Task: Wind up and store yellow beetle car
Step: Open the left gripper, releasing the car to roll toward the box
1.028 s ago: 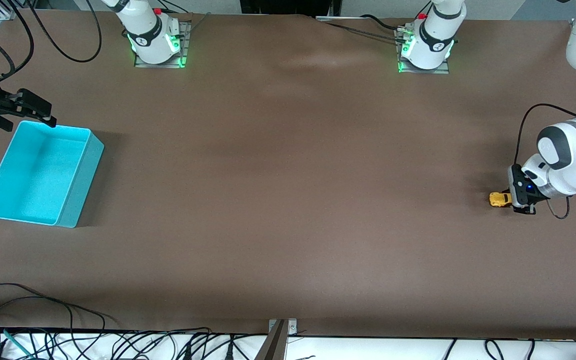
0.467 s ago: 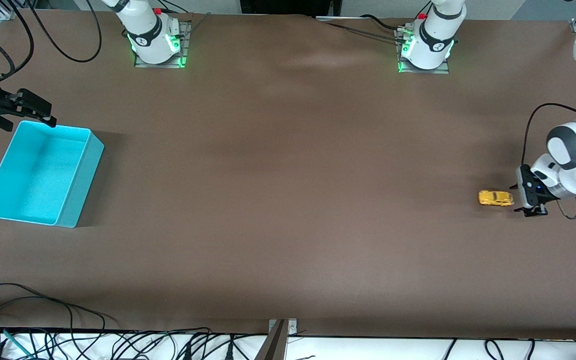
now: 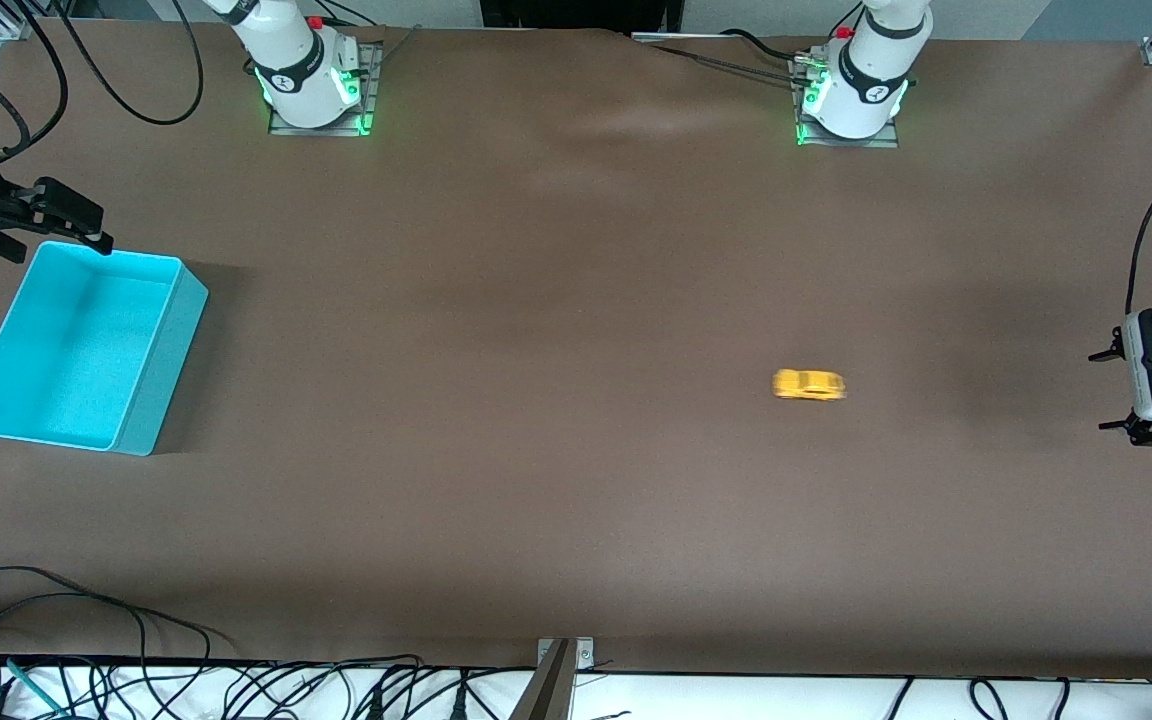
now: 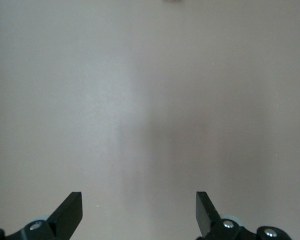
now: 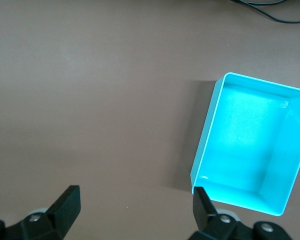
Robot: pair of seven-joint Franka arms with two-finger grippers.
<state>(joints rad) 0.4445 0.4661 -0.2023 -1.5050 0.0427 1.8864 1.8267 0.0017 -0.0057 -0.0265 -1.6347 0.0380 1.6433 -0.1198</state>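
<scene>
The yellow beetle car (image 3: 809,385) stands free on the brown table, blurred by motion, between the middle and the left arm's end. My left gripper (image 3: 1104,390) is open and empty at the left arm's end, well apart from the car. In the left wrist view the left gripper (image 4: 139,210) is over bare table. The turquoise bin (image 3: 161,370) sits empty at the right arm's end. My right gripper (image 3: 86,225) waits open and empty beside the bin's corner. In the right wrist view the right gripper (image 5: 135,205) is over table beside the bin (image 5: 206,135).
The two arm bases (image 3: 311,75) (image 3: 856,90) stand along the table edge farthest from the front camera. Cables (image 3: 86,620) lie along the edge nearest to it. A metal bracket (image 3: 556,665) sits at the middle of that edge.
The left gripper let go of the car and drew back toward the left arm's end. The car rolled across the table toward the right arm's end. The right arm has not moved.
</scene>
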